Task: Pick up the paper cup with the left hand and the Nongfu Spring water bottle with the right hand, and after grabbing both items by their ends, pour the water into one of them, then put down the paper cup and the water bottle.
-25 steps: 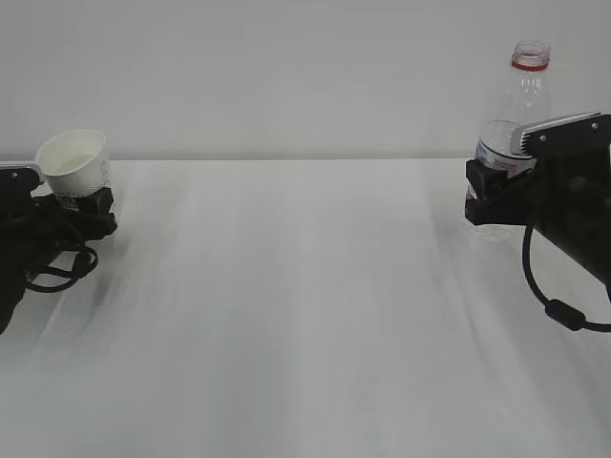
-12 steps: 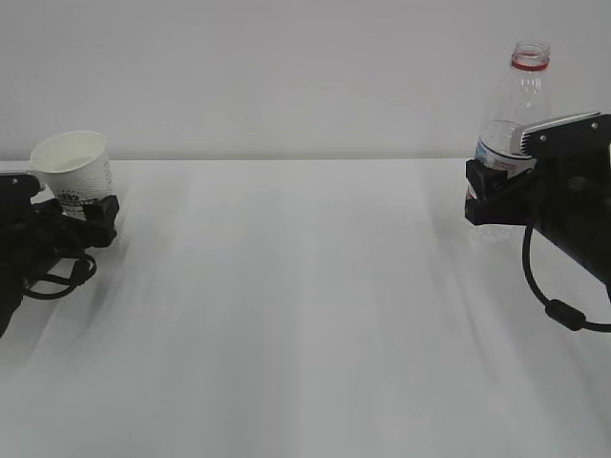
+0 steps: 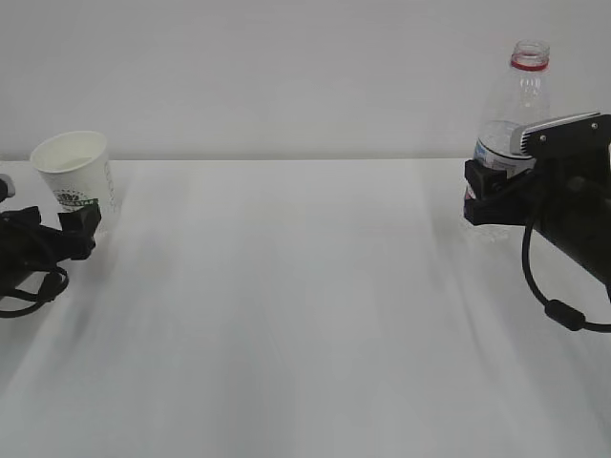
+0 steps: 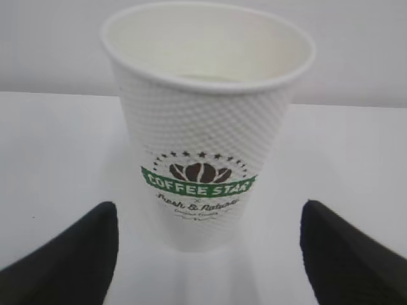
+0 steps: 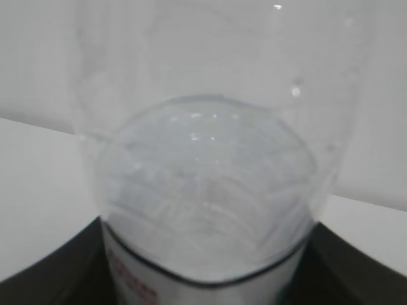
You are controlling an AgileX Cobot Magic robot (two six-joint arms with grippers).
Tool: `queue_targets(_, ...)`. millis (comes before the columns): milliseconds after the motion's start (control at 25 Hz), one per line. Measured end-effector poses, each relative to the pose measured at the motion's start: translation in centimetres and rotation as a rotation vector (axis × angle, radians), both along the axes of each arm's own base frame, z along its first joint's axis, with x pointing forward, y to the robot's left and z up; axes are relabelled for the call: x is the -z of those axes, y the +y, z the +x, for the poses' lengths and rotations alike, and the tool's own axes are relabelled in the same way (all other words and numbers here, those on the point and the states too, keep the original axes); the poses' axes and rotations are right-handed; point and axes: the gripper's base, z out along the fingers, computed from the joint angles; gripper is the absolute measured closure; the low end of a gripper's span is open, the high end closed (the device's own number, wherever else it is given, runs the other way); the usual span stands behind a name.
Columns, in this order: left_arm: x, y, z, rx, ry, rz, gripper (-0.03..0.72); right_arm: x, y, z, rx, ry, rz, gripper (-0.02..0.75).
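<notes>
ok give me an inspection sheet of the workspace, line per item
surface: white table, bare in the middle.
paper cup: upright on the table at far left, free of the fingers; liquid inside cannot be made out.
water bottle: upright at far right, uncapped, partly filled.
clutter: nothing seen.
left hand: open, fingers spread either side of the cup with clear gaps.
right hand: closed around the bottle's lower body.
cables: black loop by the left arm; black cable hanging under the right arm.
surroundings: plain white wall.
</notes>
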Motion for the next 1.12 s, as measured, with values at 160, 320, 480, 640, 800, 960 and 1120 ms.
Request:
queue_targets(160,-1.6,0.0,-1.8,0.002,-0.008,0.000,0.041,0.0,0.0,0.0,0.000,0.000,0.002,0.253)
queue_targets(320,-4.0,0.1,-4.0,0.002,-0.045,-0.001,0.045,0.0,0.0,0.0,0.001,0.001,0.004,0.253)
queue_targets(480,-6.7,0.1,-6.0,0.002,-0.115,-0.002,0.050,0.0,0.0,0.0,-0.003,0.000,0.002,0.253)
queue_targets(640,-8.7,0.2,-7.6,0.002,-0.156,-0.001,0.057,0.0,0.2,0.0,-0.027,-0.002,-0.008,0.253)
queue_targets(800,-10.0,0.0,-8.8,0.028,-0.159,0.012,0.064,-0.2,0.3,0.0,-0.038,-0.024,-0.004,0.253)
queue_targets(960,-10.9,-0.2,-9.4,0.052,-0.155,0.029,0.072,-0.3,0.3,0.0,-0.038,-0.029,0.006,0.253)
queue_targets(1120,-11.2,-0.4,-9.6,0.077,-0.159,0.043,0.082,-0.3,0.3,0.0,-0.037,-0.036,0.009,0.253)
